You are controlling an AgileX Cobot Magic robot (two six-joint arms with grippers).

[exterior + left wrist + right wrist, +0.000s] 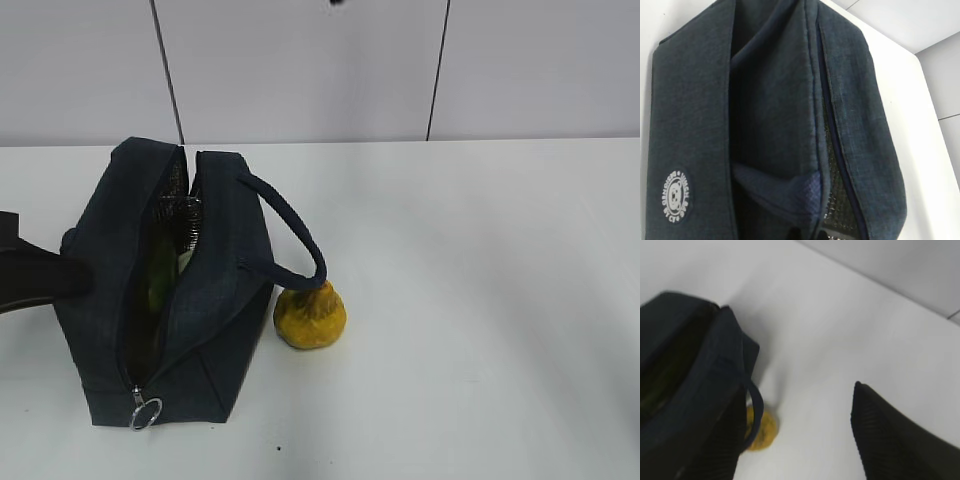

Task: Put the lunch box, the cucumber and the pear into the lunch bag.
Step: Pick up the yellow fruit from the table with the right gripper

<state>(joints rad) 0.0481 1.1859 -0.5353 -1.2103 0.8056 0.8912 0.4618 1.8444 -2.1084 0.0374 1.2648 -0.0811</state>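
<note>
Nearest you, lower left of the exterior view, the lunch bag (215, 300) lies unzipped with something green inside. The pear (311, 316) sits right beside it, frame centre. Your left gripper is shut, the right one mostly open.

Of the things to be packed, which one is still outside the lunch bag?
The pear: it sits on the table against the lunch bag, under its handle. Something green shows inside the bag.

The exterior view looks down at a slant on the desk (480, 300), sharing the lunch bag (215, 300) with the close left wrist view and the higher right wrist view.
</note>
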